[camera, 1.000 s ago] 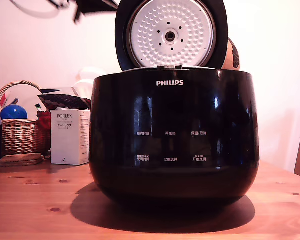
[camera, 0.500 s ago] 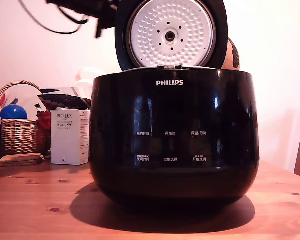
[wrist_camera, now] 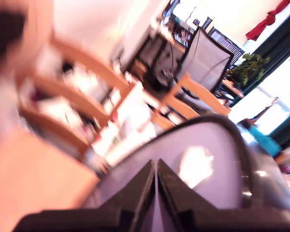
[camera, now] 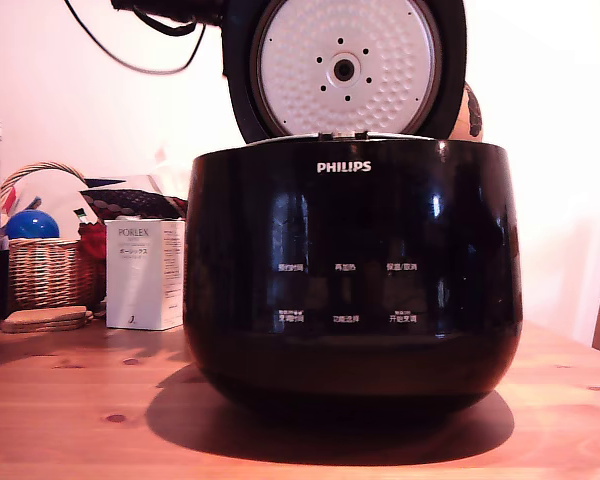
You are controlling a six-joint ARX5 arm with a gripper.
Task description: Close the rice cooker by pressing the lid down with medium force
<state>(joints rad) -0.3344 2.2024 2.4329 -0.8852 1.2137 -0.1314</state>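
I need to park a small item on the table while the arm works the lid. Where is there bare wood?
Bare tabletop lies in front of the white Porlex box, to the exterior view's left of the rice cooker, and in a narrower strip to its right. Behind that left patch it is crowded: wicker basket, box and clutter.

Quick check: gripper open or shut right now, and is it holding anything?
Gripper: shut, fingers together with nothing between them, up against the outer shell of the raised lid.
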